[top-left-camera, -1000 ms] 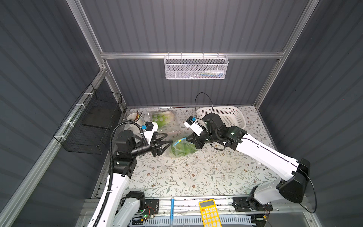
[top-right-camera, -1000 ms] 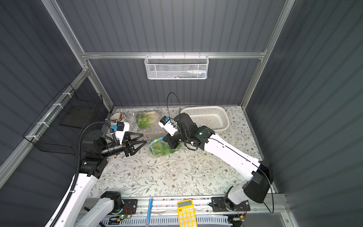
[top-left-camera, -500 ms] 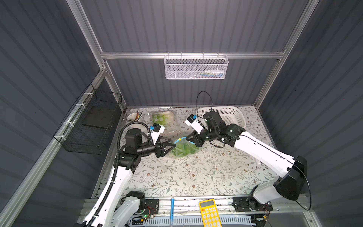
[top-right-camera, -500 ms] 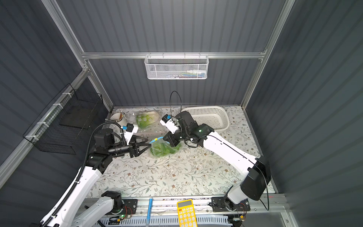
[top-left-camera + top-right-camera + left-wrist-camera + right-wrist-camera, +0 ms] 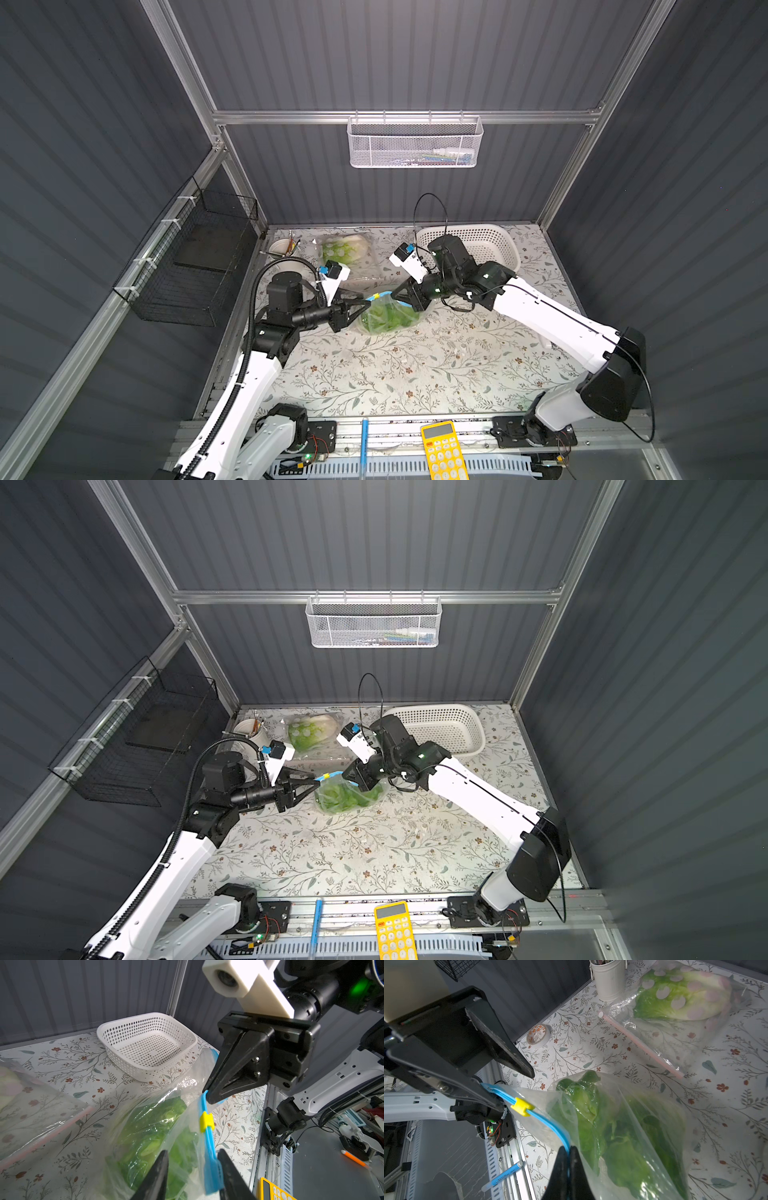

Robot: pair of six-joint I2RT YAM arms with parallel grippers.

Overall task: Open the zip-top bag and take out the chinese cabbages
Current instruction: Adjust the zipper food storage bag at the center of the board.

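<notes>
A clear zip-top bag [image 5: 388, 318] [image 5: 347, 798] hangs tilted over the middle of the table, and the green chinese cabbages [image 5: 612, 1136] [image 5: 153, 1118] show through it. Its top edge is a blue strip with a yellow slider [image 5: 206, 1121] [image 5: 522, 1106]. My right gripper [image 5: 569, 1149] [image 5: 397, 296] is shut on the blue strip and holds that end up. My left gripper [image 5: 193, 1153] [image 5: 366, 303] is open. Its jaws straddle the strip's other end, past the slider, and one finger touches the strip.
A white perforated basket [image 5: 494, 245] [image 5: 145, 1043] stands at the back right. A second bag with a pink strip and a lettuce head [image 5: 345, 253] [image 5: 681, 997] lies at the back, next to a white cup [image 5: 282, 248]. A tape roll [image 5: 537, 1033] lies nearby. A yellow calculator [image 5: 442, 451] lies on the front rail.
My left arm has moved down at the bag, and its jaws have narrowed around the strip's end. My right gripper has kept its hold on the bag and shifted slightly.
</notes>
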